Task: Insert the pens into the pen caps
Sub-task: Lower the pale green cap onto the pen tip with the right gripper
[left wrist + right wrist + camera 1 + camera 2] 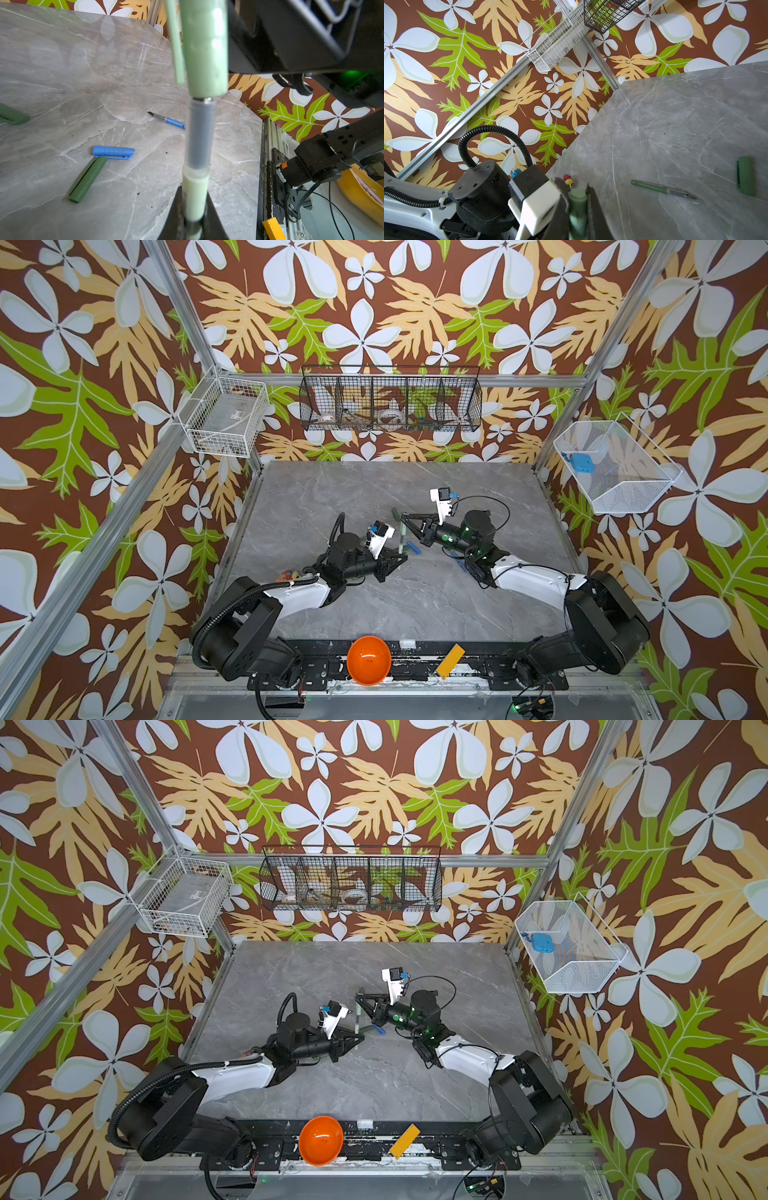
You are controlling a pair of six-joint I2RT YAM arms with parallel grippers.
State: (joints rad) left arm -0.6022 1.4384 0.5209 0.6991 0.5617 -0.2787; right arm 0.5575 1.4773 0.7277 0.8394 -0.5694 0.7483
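My left gripper [194,193] is shut on the pale green pen [200,133], which stands upright from its jaws. The pen's tip end sits inside the mouth of the pale green pen cap [204,52], and my right gripper [578,187] is shut on that cap [578,200]. In both top views the two grippers [401,559] [402,521] meet above the table's middle with the pen [356,1021] between them. On the table lie a blue cap [113,152], a dark green cap [87,179], a blue pen [168,120], a dark green pen [660,189] and another dark green cap [746,178].
An orange bowl [368,659] and a yellow block [451,660] rest on the front rail. A small toy [568,179] lies by the left arm. Wire baskets [390,404] [224,416] [611,466] hang on the walls. The grey marble table [415,605] spreads in front of the arms.
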